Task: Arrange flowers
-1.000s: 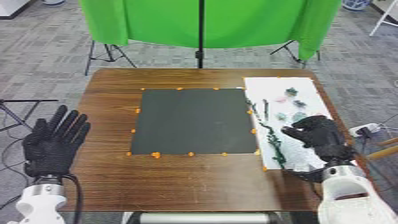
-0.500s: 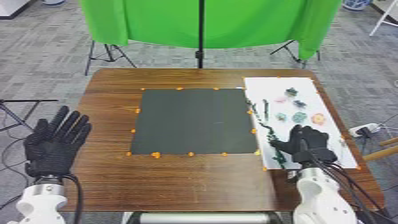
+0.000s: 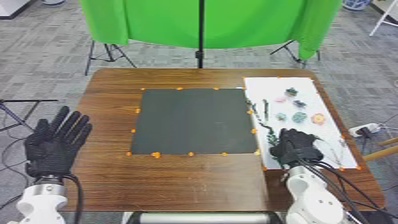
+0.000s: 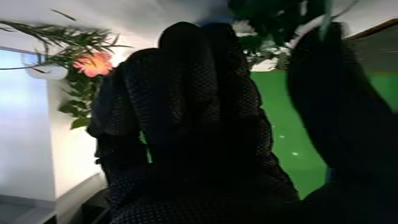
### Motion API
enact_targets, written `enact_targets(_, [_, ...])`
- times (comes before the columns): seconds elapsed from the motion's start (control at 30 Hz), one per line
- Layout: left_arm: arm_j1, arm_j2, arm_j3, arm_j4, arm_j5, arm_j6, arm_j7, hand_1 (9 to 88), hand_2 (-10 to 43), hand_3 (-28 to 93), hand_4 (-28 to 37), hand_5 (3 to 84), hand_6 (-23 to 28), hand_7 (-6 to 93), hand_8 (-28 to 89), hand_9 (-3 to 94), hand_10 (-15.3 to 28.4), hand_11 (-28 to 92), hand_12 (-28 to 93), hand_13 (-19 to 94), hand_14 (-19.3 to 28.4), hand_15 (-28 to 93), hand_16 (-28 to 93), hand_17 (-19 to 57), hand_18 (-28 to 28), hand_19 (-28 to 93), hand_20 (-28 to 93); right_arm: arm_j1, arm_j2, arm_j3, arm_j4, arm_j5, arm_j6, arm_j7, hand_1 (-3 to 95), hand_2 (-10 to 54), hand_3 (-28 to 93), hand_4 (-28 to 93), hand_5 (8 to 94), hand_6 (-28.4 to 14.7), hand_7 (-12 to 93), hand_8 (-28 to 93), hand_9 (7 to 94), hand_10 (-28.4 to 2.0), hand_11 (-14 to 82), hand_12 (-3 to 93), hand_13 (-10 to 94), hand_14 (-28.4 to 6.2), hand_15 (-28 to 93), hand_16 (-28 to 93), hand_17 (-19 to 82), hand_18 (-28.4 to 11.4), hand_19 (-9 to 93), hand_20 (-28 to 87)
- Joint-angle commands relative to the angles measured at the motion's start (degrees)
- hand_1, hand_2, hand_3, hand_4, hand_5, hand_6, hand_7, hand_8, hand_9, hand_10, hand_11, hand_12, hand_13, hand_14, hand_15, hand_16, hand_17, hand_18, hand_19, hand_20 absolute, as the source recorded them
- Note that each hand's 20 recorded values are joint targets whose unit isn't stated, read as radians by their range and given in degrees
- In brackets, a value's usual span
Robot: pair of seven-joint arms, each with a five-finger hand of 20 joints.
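Greenery lies on the white sheet at frame right, beside the right hand, fingers curled, no grip visible. Picking a stem appears the current step; a careful pinch comes next. The left hand rests open, frame left.

Stems, dark green: near stretch partly hidden from me behind my right hand; contact with the fingers, I cannot tell. Sheet, white: partly covered by that hand. Blooms, assorted: too small for me to name by kind. Arms, left and right: both cut off by the head view's bottom edge. Right wrist view: leaves, dark, blurred, cut off by the edge; flower, orange-pink, petals blurred.
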Motion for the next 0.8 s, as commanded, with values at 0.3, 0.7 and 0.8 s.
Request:
enact_targets(0.3, [1.2,-0.28,0.35,-0.09,0.04,1.60,-1.17,28.2,13.5,76,-28.3,43.4,10.9,5.8,-8,37.5,16.9,17,7,27,17.5,31,-8,-8.7,15.1,38,10,-3.6,-0.6,-1.9,2.9,3.8,0.9,-5.3,58.2,-9.5,72,-28,83.7,-1.5,36,4,90.0,-12.1,17.2,45.7,77,-8.7,57,35,36,-25.0,87,30])
enact_targets(0.7, [1.2,-0.24,0.32,0.16,1.80,2.05,-1.02,28.2,13.7,76,-28.3,43.3,10.8,5.9,-8,37.5,16.8,17,7,27,17.5,33,-8,-8.8,15.3,38,10,-2.2,-0.5,0.5,-4.1,14.4,15.1,1.1,50.9,-9.5,83,-22,83.3,-2.1,36,13,90.5,-10.9,18.2,45.2,80,-7.4,55,38,38,-26.4,88,30])
enact_targets(0.8, [1.3,-0.31,0.49,0.31,3.38,1.49,-1.47,28.2,13.7,76,-28.3,43.2,10.8,5.8,-8,37.5,16.8,17,7,27,17.5,32,-8,-8.8,15.3,39,10,-1.8,-0.8,0.0,-4.1,12.3,18.5,0.9,50.6,-9.5,83,-22,83.0,-2.1,36,14,90.4,-10.9,18.6,45.3,80,-7.8,55,38,38,-26.5,89,30])
